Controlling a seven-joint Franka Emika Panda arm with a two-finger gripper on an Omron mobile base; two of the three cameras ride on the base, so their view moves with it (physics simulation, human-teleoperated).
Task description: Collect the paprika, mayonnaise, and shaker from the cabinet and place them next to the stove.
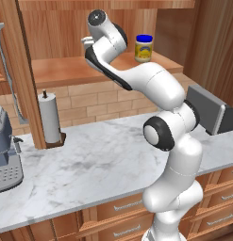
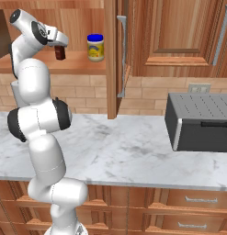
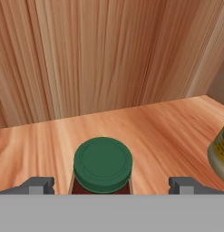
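Observation:
The paprika [image 3: 103, 164], a dark red-brown jar whose lid looks dark green from above, stands on the cabinet shelf [image 3: 154, 122]. My gripper [image 3: 112, 185] is open right over it, one fingertip on each side and well clear of the jar. From the right base view the paprika [image 2: 59, 53] sits just under the hand inside the cabinet [image 2: 87, 64]. The mayonnaise [image 1: 144, 48] [image 2: 95, 47], yellowish with a blue lid, stands on the same shelf to the right, and its edge [image 3: 220, 154] shows in the hand view. The shaker is hidden and the stove is out of view.
The open cabinet door with its silver bar handle [image 2: 122, 55] hangs right of the shelf. Below lies a marble counter [image 1: 89, 164] with a paper-towel roll [image 1: 50, 117], a grey coffee machine [image 1: 4, 150] and a grey toaster oven [image 2: 202, 121].

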